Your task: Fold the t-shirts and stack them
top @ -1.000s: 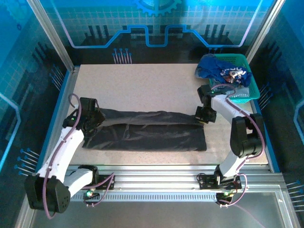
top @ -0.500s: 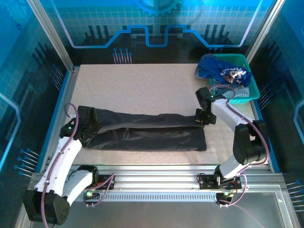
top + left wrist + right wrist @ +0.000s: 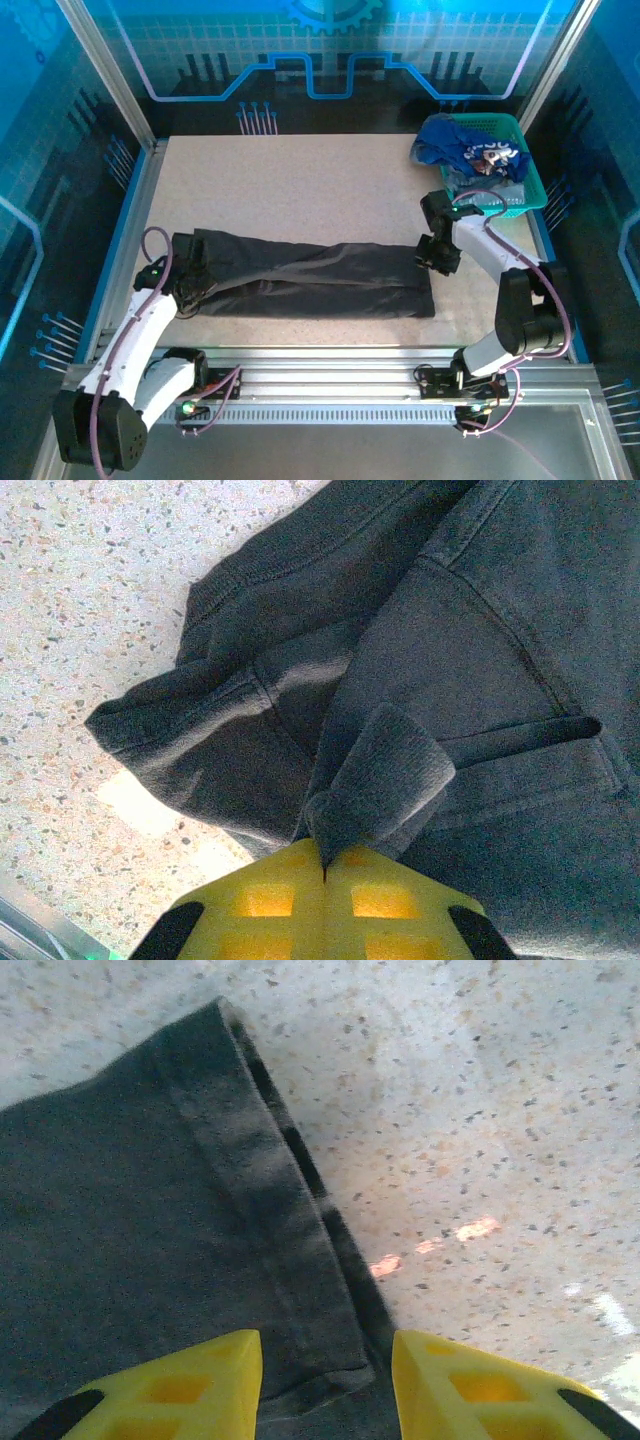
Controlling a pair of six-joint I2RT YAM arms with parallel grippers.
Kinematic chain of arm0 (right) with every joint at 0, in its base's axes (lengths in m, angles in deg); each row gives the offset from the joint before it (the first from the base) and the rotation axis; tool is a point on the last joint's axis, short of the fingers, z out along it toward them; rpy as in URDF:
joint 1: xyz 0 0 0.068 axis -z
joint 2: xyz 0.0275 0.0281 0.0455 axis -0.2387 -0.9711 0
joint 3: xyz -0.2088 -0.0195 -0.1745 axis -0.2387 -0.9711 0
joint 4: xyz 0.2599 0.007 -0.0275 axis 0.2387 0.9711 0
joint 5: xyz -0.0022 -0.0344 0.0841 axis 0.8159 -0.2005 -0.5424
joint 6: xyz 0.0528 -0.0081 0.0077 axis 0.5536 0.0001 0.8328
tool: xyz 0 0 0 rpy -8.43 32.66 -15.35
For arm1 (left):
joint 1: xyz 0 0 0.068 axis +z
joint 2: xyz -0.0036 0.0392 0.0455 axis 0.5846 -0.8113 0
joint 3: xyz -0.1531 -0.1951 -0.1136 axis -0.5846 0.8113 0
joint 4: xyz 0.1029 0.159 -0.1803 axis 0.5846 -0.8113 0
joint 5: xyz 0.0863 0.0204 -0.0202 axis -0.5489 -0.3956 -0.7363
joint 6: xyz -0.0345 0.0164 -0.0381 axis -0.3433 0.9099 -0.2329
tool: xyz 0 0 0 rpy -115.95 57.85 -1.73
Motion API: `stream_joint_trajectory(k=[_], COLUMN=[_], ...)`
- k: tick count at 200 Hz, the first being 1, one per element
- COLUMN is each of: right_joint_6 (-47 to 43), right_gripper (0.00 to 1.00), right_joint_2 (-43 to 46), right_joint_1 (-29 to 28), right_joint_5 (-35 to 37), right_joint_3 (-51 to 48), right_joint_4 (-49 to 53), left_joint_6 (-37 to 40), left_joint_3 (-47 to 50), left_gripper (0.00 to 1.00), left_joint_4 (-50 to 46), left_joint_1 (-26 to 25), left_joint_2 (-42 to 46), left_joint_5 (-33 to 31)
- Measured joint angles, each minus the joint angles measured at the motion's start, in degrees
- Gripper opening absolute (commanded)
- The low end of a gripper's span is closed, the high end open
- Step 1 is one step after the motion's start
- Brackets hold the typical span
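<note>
Two tools sit at opposite ends of the charcoal-grey t-shirt [image 3: 310, 275], which lies as a long folded band across the near half of the desk [image 3: 300, 180]. The left tool [image 3: 196, 283] is at the shirt's left end. In the left wrist view its yellow fingers [image 3: 270, 900] are pressed together on a raised fold of the charcoal cloth, and a sleeve hem juts left onto the speckled surface. The right tool [image 3: 436, 258] is over the shirt's right edge; its fingers [image 3: 190, 1380] stand apart, with the stitched hem running between them.

The shirt's near edge lies close to the desk's near rail. Beyond its far edge, bare desk runs to the back wall. In the far right corner stands the teal mesh basket [image 3: 536, 183], near the right tool, with a royal-blue t-shirt [image 3: 440, 148] spilling over its left rim.
</note>
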Motion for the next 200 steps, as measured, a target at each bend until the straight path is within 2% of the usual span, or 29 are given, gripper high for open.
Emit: stream_joint_trajectory(k=[45, 110, 135, 161, 200], right_joint_6=[5.53, 10.56, 11.54, 12.46, 12.15], right_gripper=[0.4, 0.38, 0.25, 0.0, 0.0], right_joint_2=[-0.04, -0.04, -0.15, -0.46, -0.55], right_joint_1=[0.96, 5.64, 6.78, 7.19, 7.23], right_joint_5=[-6.03, -12.85, -14.62, -15.58, -13.44], right_joint_3=[-1.73, -8.85, -11.63, -12.11, -9.66], right_joint_4=[-0.28, -4.96, -7.02, -8.48, -6.82], left_joint_6=[-0.15, -0.13, -0.13, -0.13, -0.13], left_joint_3=[0.0, 0.0, 0.0, 0.0, 0.0], left_gripper=[0.0, 0.0, 0.0, 0.0, 0.0], left_joint_4=[0.39, 1.25, 1.7, 1.88, 1.86], left_joint_1=[0.0, 0.0, 0.0, 0.0, 0.0], left_joint_2=[-0.55, -1.4, -1.92, -1.97, -1.97], left_joint_5=[0.02, 0.09, 0.24, 0.24, 0.24])
